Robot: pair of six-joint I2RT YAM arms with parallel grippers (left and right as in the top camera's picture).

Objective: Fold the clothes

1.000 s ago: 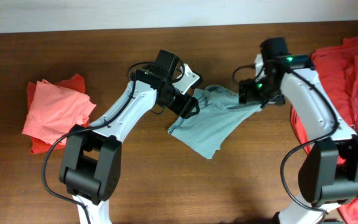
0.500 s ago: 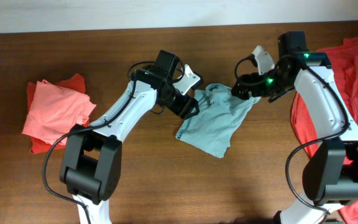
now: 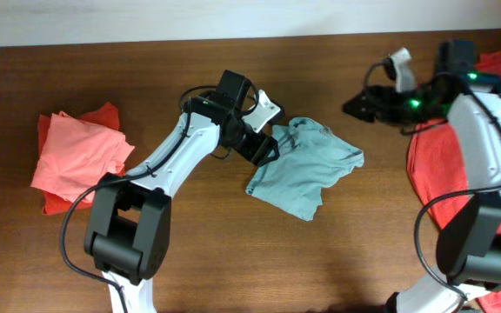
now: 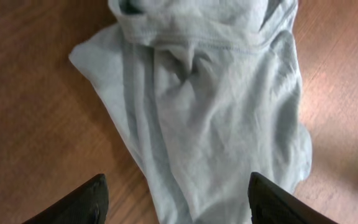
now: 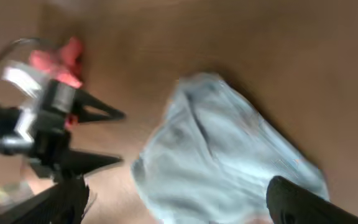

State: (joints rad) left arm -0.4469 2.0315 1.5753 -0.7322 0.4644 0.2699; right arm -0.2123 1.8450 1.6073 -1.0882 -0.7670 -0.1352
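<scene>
Overhead, a pale blue-grey garment (image 3: 307, 169) lies crumpled on the brown table (image 3: 233, 261), near its middle. The left end effector (image 3: 263, 148) sits at the garment's left edge, but its dark fingers merge with the arm, so their spread is hard to judge from this angle. The right end effector (image 3: 359, 106) hangs over bare wood, up and to the right of the garment and apart from it. It too shows only as a dark shape. A folded coral pile (image 3: 76, 156) rests at the far left. A heap of red clothes (image 3: 485, 96) on the right is partly covered by the right arm and cut off by the frame edge.

The left wrist view shows the left end effector (image 4: 177, 183) partly open, gripping nothing. Only the two finger tips (image 4: 82, 202) enter at the bottom corners. The garment (image 4: 210, 106) fills the space below them, its collar cropped at the top.

The right wrist view is blurred. The right end effector (image 5: 178, 186) is spread wide and empty, and the garment (image 5: 222, 155) lies well beyond it. The left end effector (image 5: 107, 137) shows at the left, with the coral pile (image 5: 61, 59) a smear behind it.
</scene>
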